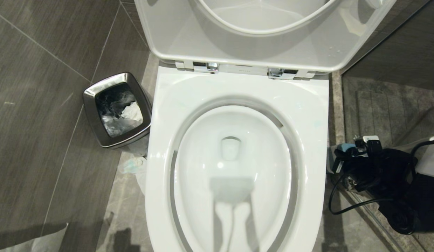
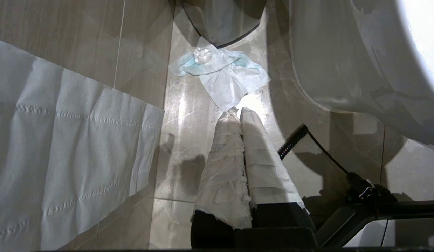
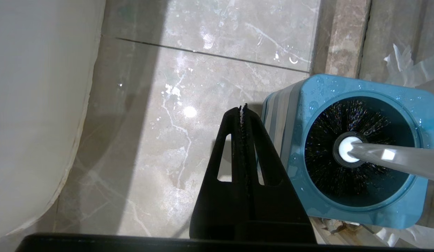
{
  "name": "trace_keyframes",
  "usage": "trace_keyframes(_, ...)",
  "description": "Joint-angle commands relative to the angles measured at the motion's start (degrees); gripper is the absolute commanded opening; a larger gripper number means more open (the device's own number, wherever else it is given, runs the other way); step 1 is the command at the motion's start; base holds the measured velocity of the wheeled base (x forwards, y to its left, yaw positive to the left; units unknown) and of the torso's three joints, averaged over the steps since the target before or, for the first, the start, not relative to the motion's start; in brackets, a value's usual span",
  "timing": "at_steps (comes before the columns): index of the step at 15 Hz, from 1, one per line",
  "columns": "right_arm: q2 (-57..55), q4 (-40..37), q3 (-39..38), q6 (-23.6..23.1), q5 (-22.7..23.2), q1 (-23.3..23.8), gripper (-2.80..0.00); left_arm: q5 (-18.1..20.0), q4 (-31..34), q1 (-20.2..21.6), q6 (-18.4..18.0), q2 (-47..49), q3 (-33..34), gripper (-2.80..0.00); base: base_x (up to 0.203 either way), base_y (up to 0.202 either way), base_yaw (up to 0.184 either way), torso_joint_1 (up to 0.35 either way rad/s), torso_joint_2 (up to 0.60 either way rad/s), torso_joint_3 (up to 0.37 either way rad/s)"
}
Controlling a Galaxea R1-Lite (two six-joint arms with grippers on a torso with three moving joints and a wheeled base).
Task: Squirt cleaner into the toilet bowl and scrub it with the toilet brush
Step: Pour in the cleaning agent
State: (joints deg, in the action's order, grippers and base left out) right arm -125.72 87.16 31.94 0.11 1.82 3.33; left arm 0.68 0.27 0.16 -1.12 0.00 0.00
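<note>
The toilet bowl [image 1: 234, 157] sits open. The right gripper [image 3: 242, 109], closed and empty, hangs just beside the brush holder [image 3: 350, 210]. The left gripper [image 2: 239, 111] is closed too.

Head view: steeply downward, close over the toilet bowl [image 1: 234, 168], waste bin [image 1: 117, 109] at its left. Left wrist view: low, facing the floor [image 2: 188, 140] beside the bowl's outer wall; shares bowl and bin. Right wrist view: close, downward, over the toilet brush [image 3: 353, 154].
</note>
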Motion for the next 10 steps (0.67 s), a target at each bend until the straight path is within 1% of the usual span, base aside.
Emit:
trace_keyframes(1, -0.5, 0.5, 1.0, -0.1, 0.0, -0.1, -2.80, 0.0, 0.0, 0.0, 0.0, 0.1, 0.1, -2.80, 0.000, 0.000, 0.000, 0.000, 0.00, 0.000)
trace_keyframes(4, -1.7, 0.5, 5.5, -1.2, -0.2, -1.2, -2.80, 0.0, 0.0, 0.0, 0.0, 0.1, 0.1, -2.80, 0.000, 0.000, 0.000, 0.000, 0.00, 0.000)
trace_keyframes(10, -2.2, 0.5, 7.3, -0.6, 0.6, -2.6, -2.80, 0.0, 0.1, 0.0, 0.0, 0.1, 0.1, -2.80, 0.000, 0.000, 0.000, 0.000, 0.00, 0.000)
